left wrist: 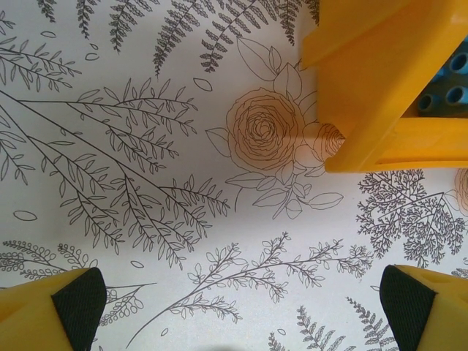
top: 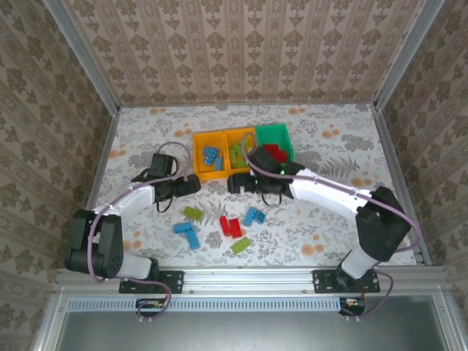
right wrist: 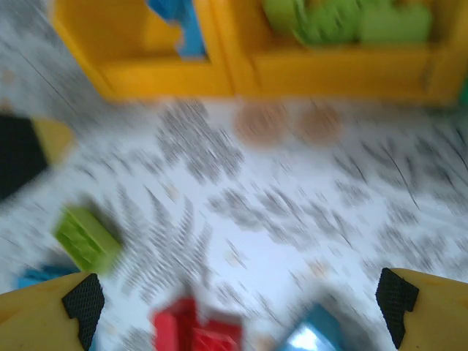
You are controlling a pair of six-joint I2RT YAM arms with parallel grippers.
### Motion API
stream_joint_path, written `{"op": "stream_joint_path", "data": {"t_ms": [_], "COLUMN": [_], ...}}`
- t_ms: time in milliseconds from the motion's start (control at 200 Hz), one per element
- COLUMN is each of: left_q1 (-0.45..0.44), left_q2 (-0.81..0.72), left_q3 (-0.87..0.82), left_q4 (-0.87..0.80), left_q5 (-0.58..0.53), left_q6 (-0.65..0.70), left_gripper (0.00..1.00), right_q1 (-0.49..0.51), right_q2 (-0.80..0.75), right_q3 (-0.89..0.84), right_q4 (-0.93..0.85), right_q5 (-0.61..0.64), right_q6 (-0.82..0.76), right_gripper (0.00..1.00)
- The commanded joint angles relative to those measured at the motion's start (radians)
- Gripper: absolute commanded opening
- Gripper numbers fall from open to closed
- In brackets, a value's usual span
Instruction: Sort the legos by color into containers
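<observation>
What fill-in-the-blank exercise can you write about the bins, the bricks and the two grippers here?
1. The left yellow bin holds ____ bricks.
2. The middle yellow bin holds ____ bricks.
3. The bin at the right end, with red bricks in it, is ____ in colour.
4. On the left gripper and the right gripper, the jaws stand ____.
Missing words: blue; green; green; open.

Right wrist view blurred; red lego [right wrist: 196, 330] cropped.

Left end effector [left wrist: 241, 303] spread wide, empty, right end effector [right wrist: 241, 300] apparently likewise (blurred view)
</observation>
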Motion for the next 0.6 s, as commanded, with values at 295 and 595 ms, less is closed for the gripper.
{"op": "stream_joint_path", "data": {"t_ms": [295,595], "left_q1": [-0.001,-0.002], "left_q2": [-0.004,-0.010], "left_q3": [-0.002,0.007], "left_q4": [0.012,-0.004], "left_q5": [0.005,-0.006], "left_q6": [-0.021,-0.017], "left_gripper": [1.00,1.00], "right_q1": [0.058,0.089], "right_q2": [-0.250,-0.053], "right_q3": [-0.240,-0.126], "right_q4": [-0.129,-0.245], "right_q5": [0.164,0.041], "right_q6": [-0.505,-0.733], "right_gripper": [0.99,0.96]}}
